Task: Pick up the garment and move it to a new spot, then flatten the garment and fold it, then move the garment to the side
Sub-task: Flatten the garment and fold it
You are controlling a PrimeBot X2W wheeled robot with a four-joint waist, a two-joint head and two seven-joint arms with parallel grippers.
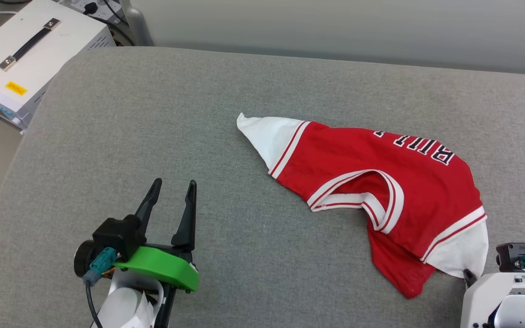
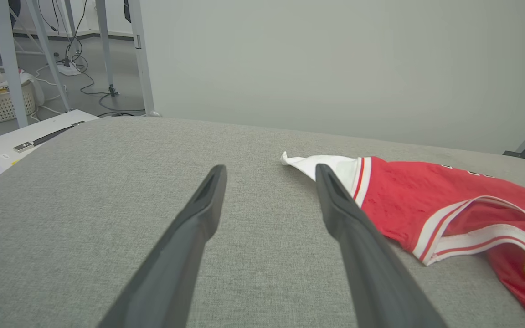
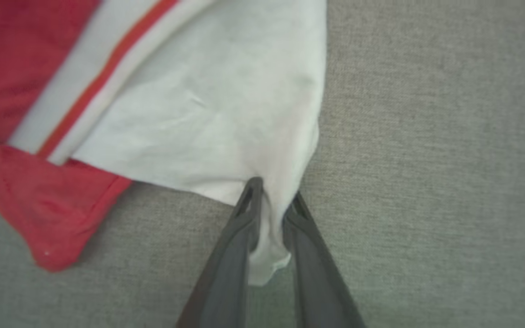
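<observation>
Right gripper point(image 3: 275, 189): pinched shut on the tip of one white sleeve point(image 3: 208, 118) of the garment point(image 1: 426, 191).
Left gripper point(image 1: 174, 182): wide open, holding nothing, over the grey cushion point(image 1: 153, 114), well apart from the garment.
Garment: lies bunched up on the grey cushion, on the robot's right side, with its black and white letters at the far edge.
White box point(image 1: 30, 50): just past the cushion's far left corner.
</observation>
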